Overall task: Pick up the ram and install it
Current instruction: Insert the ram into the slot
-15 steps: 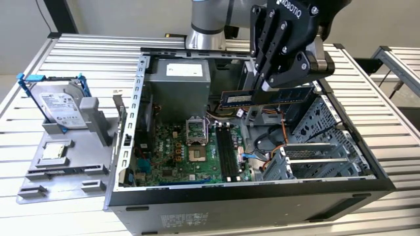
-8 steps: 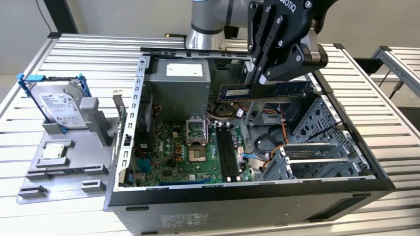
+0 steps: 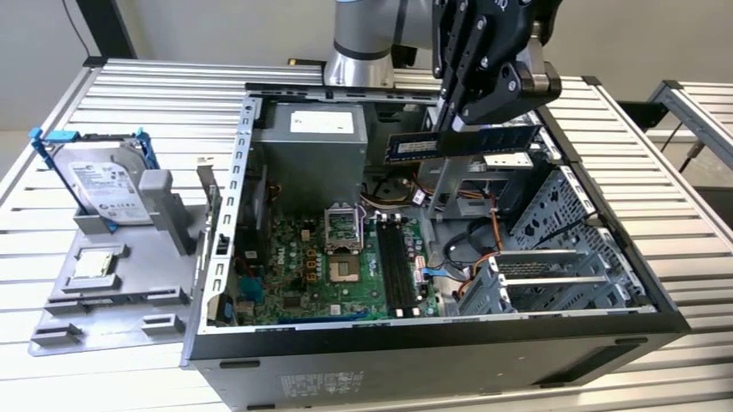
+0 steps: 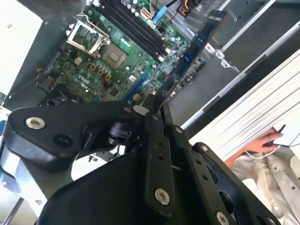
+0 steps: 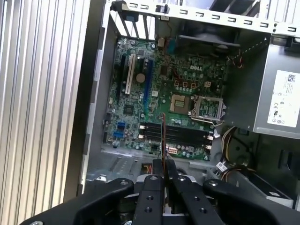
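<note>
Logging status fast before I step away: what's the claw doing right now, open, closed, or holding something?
Claw: closed on the long, thin blue circuit-board ram stick, held above the open computer case.

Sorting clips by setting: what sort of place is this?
Likely a robotics lab bench: an open computer case on a slatted metal table, the hand holding the ram above it.
</note>
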Robot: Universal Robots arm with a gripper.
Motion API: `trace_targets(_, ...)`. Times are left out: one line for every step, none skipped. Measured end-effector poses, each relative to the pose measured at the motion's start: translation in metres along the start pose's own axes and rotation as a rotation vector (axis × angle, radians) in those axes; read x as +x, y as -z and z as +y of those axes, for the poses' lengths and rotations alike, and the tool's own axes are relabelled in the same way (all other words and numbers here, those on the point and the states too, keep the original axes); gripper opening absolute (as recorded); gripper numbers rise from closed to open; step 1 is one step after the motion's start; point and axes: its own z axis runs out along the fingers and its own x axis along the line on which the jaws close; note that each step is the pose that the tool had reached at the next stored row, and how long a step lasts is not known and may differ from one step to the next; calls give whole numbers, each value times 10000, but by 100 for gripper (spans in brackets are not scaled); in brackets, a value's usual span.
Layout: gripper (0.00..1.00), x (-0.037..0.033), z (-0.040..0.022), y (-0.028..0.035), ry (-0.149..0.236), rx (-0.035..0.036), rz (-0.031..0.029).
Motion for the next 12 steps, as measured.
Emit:
trace_targets(0,0,0,-10,-132,-3,-8)
trace_targets(0,0,0,-22,-263,-6,-16)
trace_targets(0,-1,-1,-32,-391,-9,-22)
trace_targets(0,-1,-1,-43,-509,-11,-30)
trace_targets(0,-2,-2,-53,-603,-13,-34)
trace_targets(0,-5,-3,-65,-663,-14,-38)
trace_targets(0,-8,-5,-78,-717,-15,-42)
trace_targets(0,-13,-6,-90,-763,-17,-43)
trace_targets(0,-22,-6,-102,-800,-17,-44)
trace_targets(0,-32,-8,-113,-822,-17,-46)
trace_targets(0,-45,-10,-125,-841,-18,-46)
trace_targets(0,-59,-12,-136,-856,-19,-45)
